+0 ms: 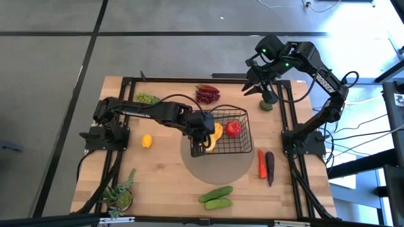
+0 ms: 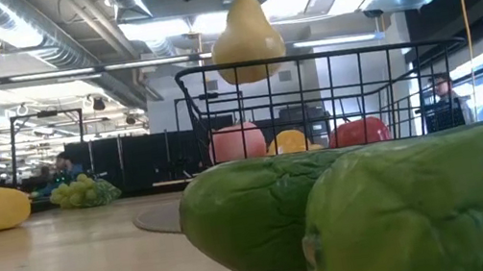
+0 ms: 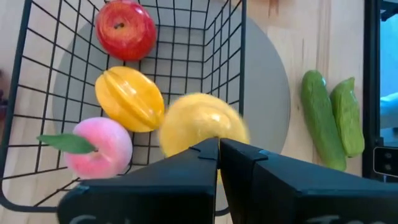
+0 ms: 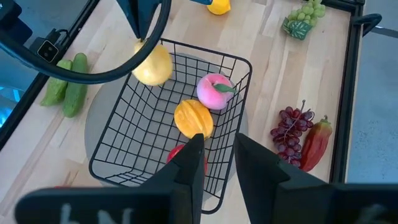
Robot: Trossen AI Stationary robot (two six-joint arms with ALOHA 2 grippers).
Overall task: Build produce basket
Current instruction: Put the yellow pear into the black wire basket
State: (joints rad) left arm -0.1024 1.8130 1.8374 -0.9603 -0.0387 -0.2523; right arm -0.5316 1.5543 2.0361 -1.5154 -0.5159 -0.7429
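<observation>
The black wire basket stands on a round grey mat. It holds a red apple, a yellow-orange star fruit and a pink peach. My left gripper is shut on a yellow pear, which hangs over the basket's near left corner. My right gripper hovers open and bare, high over the table's far right corner. My left gripper pinches the pear's narrow top end between its two fingers. It comes from above, slanting down from the table's left. The pear hangs upright below the fingers, its round end down, clear of the basket's rim.
On the table lie a lemon, green grapes, purple grapes, a carrot, an eggplant and two cucumbers. A small potted plant stands at the near left. A small green thing sits below my right gripper.
</observation>
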